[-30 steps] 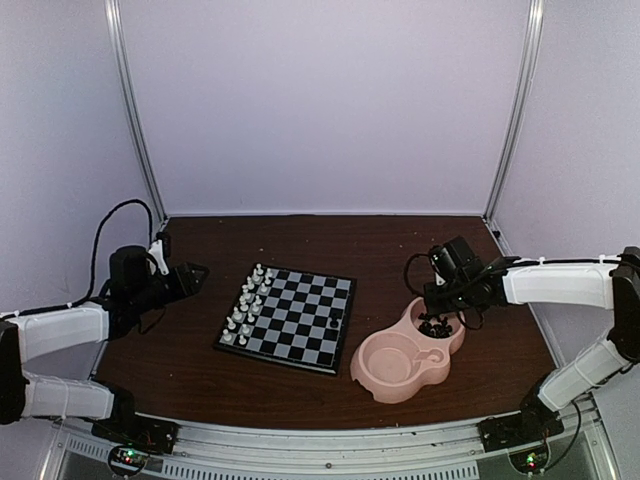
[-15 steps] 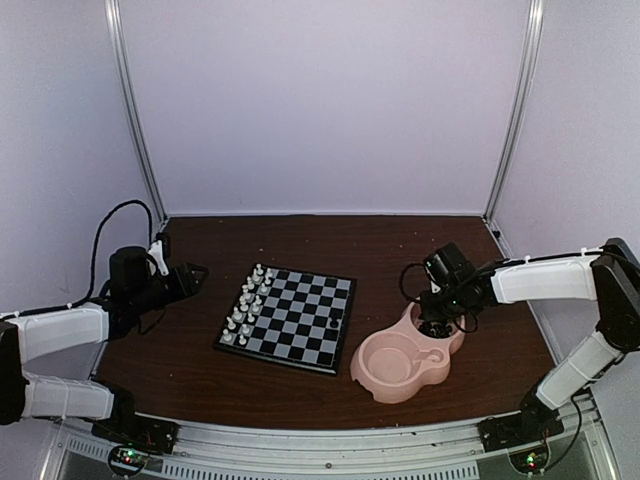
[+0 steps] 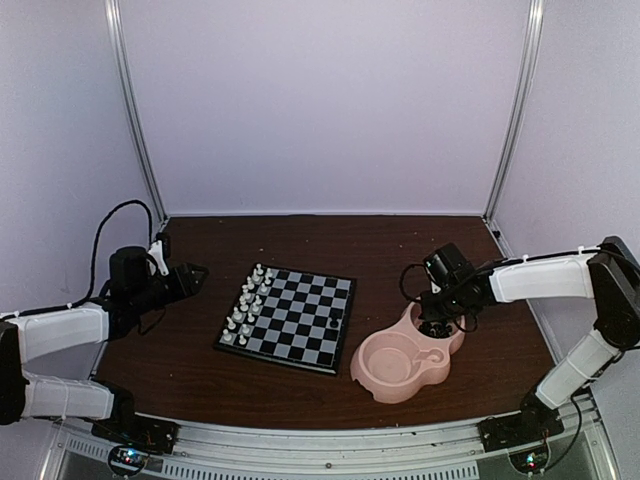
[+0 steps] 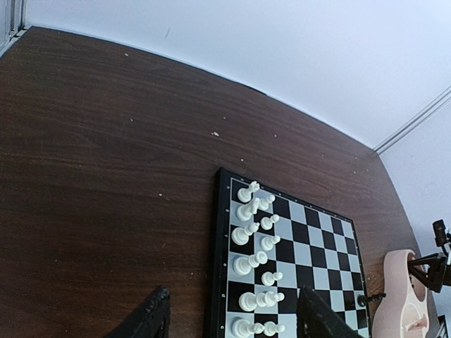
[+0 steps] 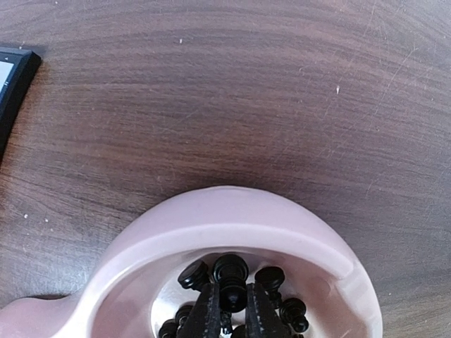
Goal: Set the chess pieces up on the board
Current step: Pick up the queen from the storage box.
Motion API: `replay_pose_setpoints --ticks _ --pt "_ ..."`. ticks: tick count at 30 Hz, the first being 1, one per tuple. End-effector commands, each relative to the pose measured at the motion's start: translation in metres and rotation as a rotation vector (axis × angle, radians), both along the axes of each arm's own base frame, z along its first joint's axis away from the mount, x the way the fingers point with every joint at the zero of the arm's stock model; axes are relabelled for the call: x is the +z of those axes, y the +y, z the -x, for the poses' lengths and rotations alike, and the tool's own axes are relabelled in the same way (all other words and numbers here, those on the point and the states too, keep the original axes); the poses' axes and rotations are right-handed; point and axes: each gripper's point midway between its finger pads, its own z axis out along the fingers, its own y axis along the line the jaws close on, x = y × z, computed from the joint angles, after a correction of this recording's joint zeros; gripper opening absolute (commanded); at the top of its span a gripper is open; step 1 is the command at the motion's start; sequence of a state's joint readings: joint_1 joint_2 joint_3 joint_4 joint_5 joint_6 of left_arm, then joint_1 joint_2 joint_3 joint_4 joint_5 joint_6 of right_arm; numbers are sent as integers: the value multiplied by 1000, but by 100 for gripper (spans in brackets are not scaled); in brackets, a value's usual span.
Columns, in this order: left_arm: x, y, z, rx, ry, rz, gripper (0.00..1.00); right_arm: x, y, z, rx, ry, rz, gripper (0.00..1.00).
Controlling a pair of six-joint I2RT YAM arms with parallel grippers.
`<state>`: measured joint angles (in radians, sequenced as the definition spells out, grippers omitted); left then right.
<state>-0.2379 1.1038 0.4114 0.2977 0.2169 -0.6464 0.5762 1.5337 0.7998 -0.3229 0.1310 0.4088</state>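
The board (image 3: 290, 318) lies mid-table with white chess pieces (image 3: 248, 305) in two rows along its left side and one black piece (image 3: 333, 324) near its right edge. My right gripper (image 3: 437, 322) is down in the far bowl of the pink dish (image 3: 385, 372). In the right wrist view its jaws (image 5: 232, 310) are shut on a black chess piece (image 5: 231, 280) among several loose black ones. My left gripper (image 4: 232, 325) hovers open left of the board (image 4: 317, 246), over its near-left edge, holding nothing; the white pieces (image 4: 250, 236) stand ahead of it.
The pink dish's rim (image 5: 232, 211) curves just beyond my right fingers, and its near bowl (image 3: 392, 362) holds no pieces. Metal frame posts (image 3: 135, 110) stand at the back corners. A black cable (image 3: 110, 225) loops behind the left arm.
My right gripper has moved left and down into the dish's far bowl and closed around a black piece. The left arm has stayed put.
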Motion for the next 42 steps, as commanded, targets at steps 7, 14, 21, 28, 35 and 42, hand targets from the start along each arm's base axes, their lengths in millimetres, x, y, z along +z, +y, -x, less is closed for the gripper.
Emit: replay_pose_setpoints --ticks 7,14,21,28,35,42 --pt "13 -1 -3 6 -49 9 61 42 7 -1 54 -104 -78 11" --pt "15 0 -2 8 -54 6 61 89 34 17 213 -232 -289 14" --pt "14 -1 -3 6 -51 7 61 119 85 41 452 -273 -526 15" --pt "12 0 -3 6 -49 2 61 126 119 45 533 -252 -499 15" --pt "9 -1 -4 5 -41 -2 61 142 153 17 491 -188 -522 14" --pt "10 -2 -4 -1 -40 2 61 123 177 -6 484 -174 -508 13"
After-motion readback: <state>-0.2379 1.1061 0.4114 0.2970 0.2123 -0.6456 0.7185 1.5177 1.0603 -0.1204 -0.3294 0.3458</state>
